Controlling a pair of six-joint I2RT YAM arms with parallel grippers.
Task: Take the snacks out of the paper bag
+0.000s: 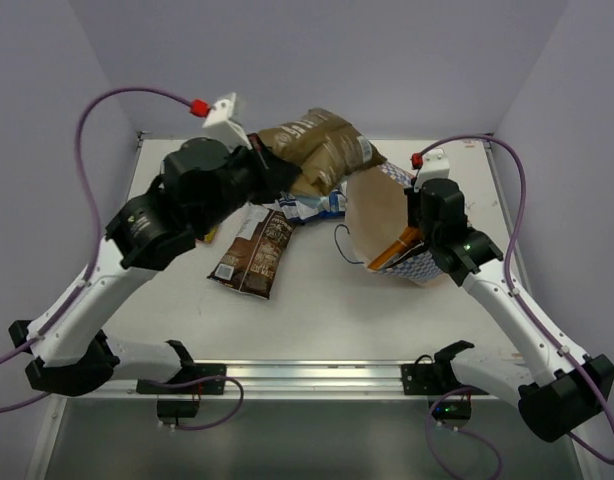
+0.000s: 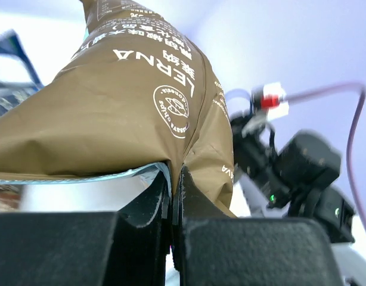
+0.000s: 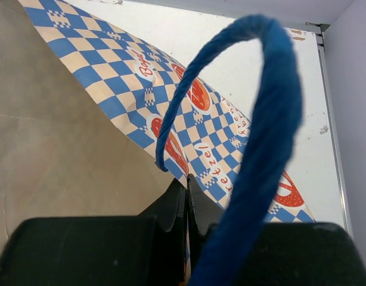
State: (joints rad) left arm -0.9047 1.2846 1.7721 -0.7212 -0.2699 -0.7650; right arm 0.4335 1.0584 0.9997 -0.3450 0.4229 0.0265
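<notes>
Olive-tan packet [image 2: 123,101] aloft in tight left hand [image 2: 174,179]

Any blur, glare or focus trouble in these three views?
Top view: sharp except for the motion-blurred left arm and its packet, evenly lit, soft shadows on the table. Left wrist view: brown packet print crisp, right arm behind it blurred, background washed out. Right wrist view: checkered bag sharp, blue cord handle soft near the lens.
</notes>
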